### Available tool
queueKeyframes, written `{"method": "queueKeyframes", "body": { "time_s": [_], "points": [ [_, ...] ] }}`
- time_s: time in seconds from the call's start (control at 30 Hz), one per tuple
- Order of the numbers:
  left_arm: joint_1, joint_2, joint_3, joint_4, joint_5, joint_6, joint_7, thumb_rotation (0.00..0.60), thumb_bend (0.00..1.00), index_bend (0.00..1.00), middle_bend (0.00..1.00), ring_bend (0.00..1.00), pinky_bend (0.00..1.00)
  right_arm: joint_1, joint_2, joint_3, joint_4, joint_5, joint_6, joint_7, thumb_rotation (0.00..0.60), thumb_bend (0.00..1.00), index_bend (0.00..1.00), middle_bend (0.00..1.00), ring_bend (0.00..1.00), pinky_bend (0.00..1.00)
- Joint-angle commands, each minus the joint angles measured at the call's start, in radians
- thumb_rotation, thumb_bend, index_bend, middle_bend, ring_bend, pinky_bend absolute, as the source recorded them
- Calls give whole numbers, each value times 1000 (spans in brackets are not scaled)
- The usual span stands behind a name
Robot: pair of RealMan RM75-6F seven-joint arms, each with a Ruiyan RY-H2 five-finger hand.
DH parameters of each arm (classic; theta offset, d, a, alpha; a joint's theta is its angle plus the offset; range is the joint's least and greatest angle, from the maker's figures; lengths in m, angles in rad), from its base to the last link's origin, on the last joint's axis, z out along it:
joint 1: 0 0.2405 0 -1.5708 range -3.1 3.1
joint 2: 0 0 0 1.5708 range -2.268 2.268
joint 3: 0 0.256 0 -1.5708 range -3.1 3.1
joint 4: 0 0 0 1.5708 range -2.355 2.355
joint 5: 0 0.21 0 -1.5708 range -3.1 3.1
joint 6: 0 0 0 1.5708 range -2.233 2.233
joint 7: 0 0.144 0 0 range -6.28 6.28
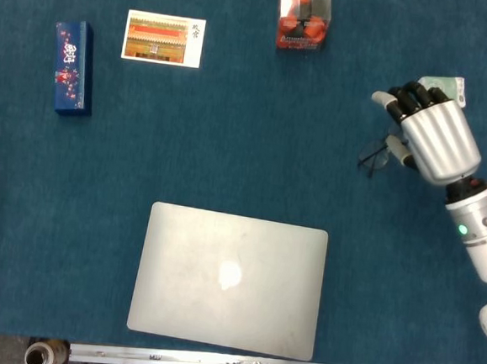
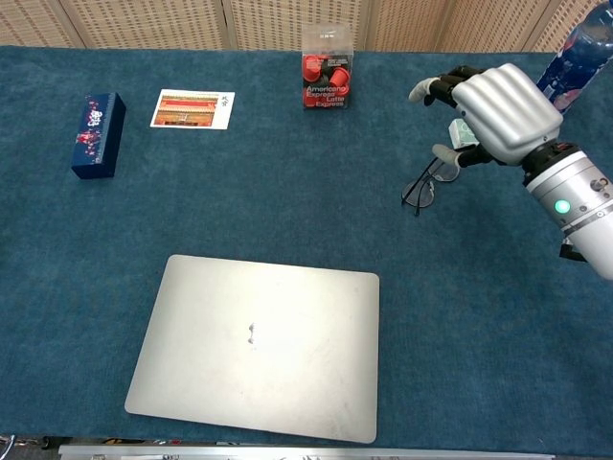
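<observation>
My right hand [image 1: 433, 140] [image 2: 503, 108] hovers over the right side of the blue table cloth, fingers apart and slightly curled, holding nothing. Just left of and below it lies a pair of thin dark-framed glasses [image 1: 372, 158] [image 2: 420, 188], and the thumb tip is close over one lens. A small white and green box [image 1: 446, 84] lies beyond the fingertips, mostly hidden behind the hand in the chest view. A shut silver laptop [image 1: 229, 278] [image 2: 254, 345] lies near the front edge. My left hand appears in neither view.
A clear box of red coffee capsules [image 1: 304, 18] [image 2: 326, 67] stands at the back centre. A postcard [image 1: 164, 38] [image 2: 192, 108] and a dark blue carton [image 1: 73, 67] [image 2: 98, 134] lie at the back left. A blue bottle [image 2: 575, 53] stands at the far right.
</observation>
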Motion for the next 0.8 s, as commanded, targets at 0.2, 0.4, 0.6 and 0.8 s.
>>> {"method": "queueKeyframes", "body": {
  "time_s": [0.2,0.4,0.6,0.8],
  "points": [
    [1,0,0,0,-1,0,0,600,93,544,482,401,480,6,-21,8,62,20,-22,12,600,211,308,377,293,469],
    [1,-1,0,0,-2,-1,2,600,93,544,482,401,480,20,-40,8,117,22,-38,34,600,211,308,377,293,469],
    [3,0,0,0,-4,-1,1,600,93,544,482,401,480,34,-63,-3,181,11,-53,62,600,211,308,377,293,469],
    [4,0,1,1,-6,0,-1,600,93,544,482,401,480,43,-82,-7,232,10,-65,77,600,211,307,377,293,469]
  ]
}}
